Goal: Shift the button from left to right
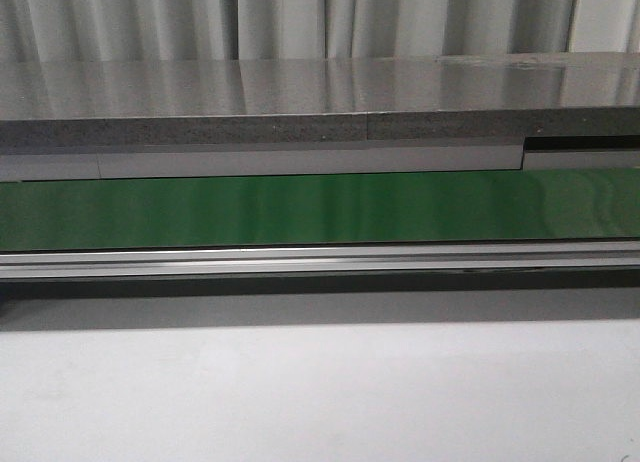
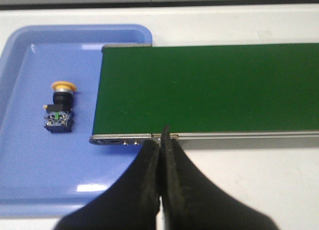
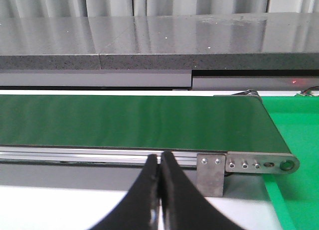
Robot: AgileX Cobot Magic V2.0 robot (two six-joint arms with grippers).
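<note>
The button (image 2: 60, 106), with a yellow-orange disc head and a black blocky body, lies on its side in a blue tray (image 2: 30, 175) in the left wrist view. My left gripper (image 2: 161, 140) is shut and empty, above the near edge of the green conveyor belt (image 2: 209, 85), well to the right of the button. My right gripper (image 3: 159, 160) is shut and empty, in front of the belt's near rail (image 3: 99, 155). The front view shows the belt (image 1: 320, 207) but no button and no gripper.
The belt's end overhangs the blue tray. In the right wrist view a bright green tray or surface (image 3: 294, 140) lies beyond the belt's other end, with a metal bracket (image 3: 210, 172) on the rail. A grey stone ledge (image 1: 320, 107) runs behind the belt. White tabletop (image 1: 320, 392) lies in front.
</note>
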